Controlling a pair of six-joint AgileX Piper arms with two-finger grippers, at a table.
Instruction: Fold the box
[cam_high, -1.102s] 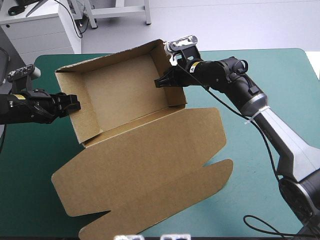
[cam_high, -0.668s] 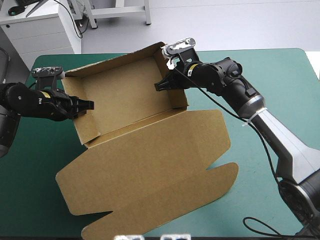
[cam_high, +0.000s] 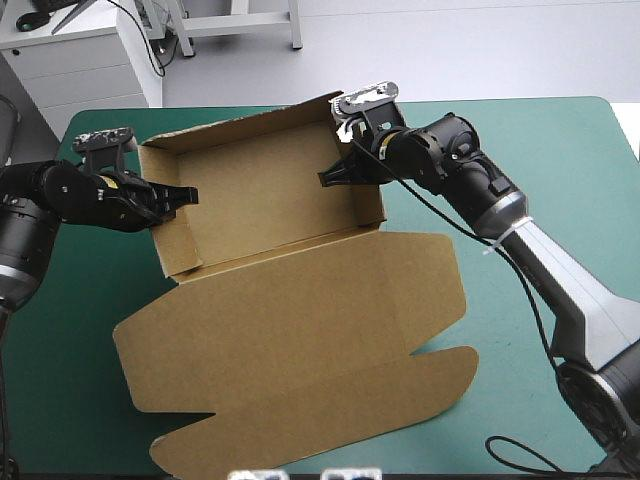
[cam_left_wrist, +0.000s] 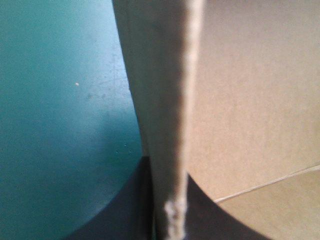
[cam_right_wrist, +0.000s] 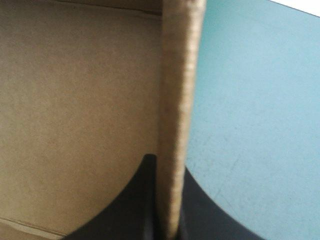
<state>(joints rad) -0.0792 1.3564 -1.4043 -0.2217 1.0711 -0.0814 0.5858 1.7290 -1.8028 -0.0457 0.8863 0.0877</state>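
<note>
The brown box (cam_high: 262, 200) is held up as an open tray above the back of the teal-green table (cam_high: 560, 180), its lid (cam_high: 300, 340) open toward the front. My left gripper (cam_high: 172, 196) is shut on the box's left wall, whose edge (cam_left_wrist: 167, 125) runs up between the black fingers (cam_left_wrist: 125, 210). My right gripper (cam_high: 340, 176) is shut on the box's right wall, with that wall's edge (cam_right_wrist: 175, 125) pinched between its fingers (cam_right_wrist: 137, 205). Both walls stand upright. The tray's inner floor (cam_right_wrist: 75, 100) shows beside each wall.
Bare teal-green cover (cam_high: 70, 340) lies to the left of the lid and to the right of the box. The right arm (cam_high: 520, 240) stretches across the table's right half. A cable loop (cam_high: 520, 450) lies near the front right corner.
The left gripper has moved inward and back to the left wall and shut on it. The box has turned slightly and shifted right; the right gripper kept its hold.
</note>
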